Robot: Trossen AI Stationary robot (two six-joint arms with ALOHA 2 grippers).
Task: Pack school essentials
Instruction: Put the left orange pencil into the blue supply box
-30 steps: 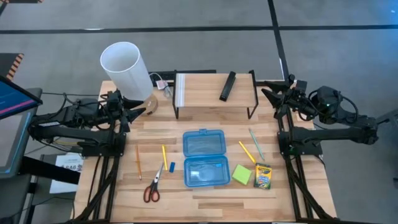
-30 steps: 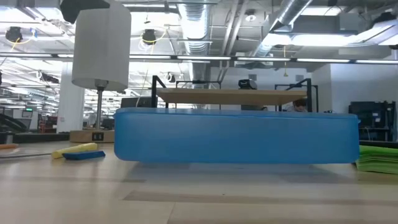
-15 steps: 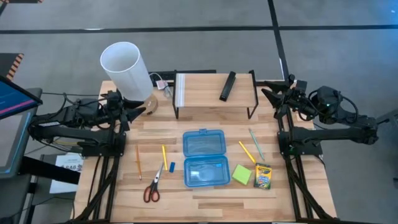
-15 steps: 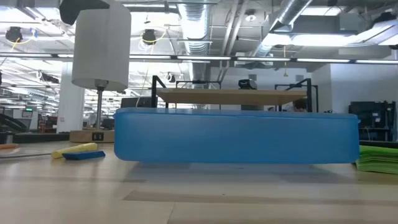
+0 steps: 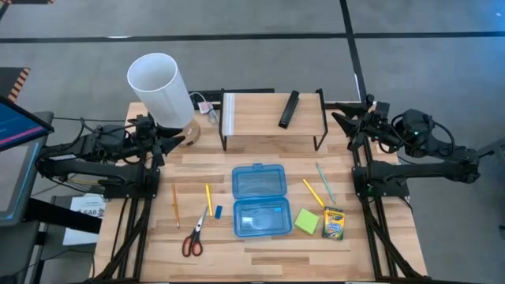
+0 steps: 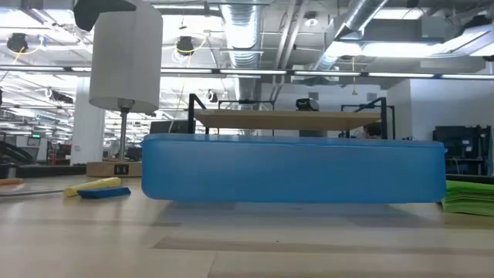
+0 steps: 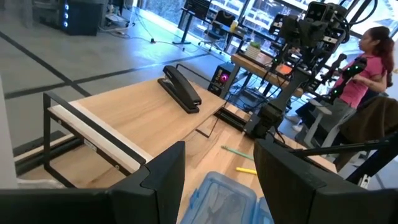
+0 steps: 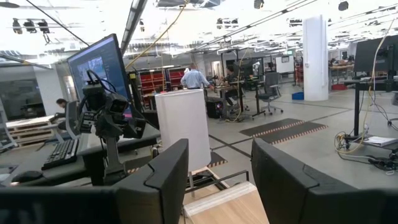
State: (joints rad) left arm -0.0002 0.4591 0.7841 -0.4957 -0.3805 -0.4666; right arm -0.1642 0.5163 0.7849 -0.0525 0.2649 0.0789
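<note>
An open blue plastic case (image 5: 257,199) lies in the middle of the table, seen as a wide blue slab (image 6: 293,168) in the low view. Left of it lie an orange pencil (image 5: 175,204), a yellow pencil (image 5: 208,199), a tiny blue eraser (image 5: 218,211) and red-handled scissors (image 5: 194,235). Right of it lie another yellow pencil (image 5: 313,192), a pale green pen (image 5: 324,181), a green sticky-note pad (image 5: 307,221) and a crayon box (image 5: 334,223). My left gripper (image 5: 175,143) waits open at the table's far left; my right gripper (image 5: 341,126) waits open at the far right. Neither touches anything.
A wooden shelf on black legs (image 5: 272,118) stands at the far edge, carrying a slim black bar (image 5: 289,109). A tall white cylinder (image 5: 160,89) rises at the far left corner. Bare wood lies along the near edge. A person in pink (image 7: 367,56) sits beyond the table.
</note>
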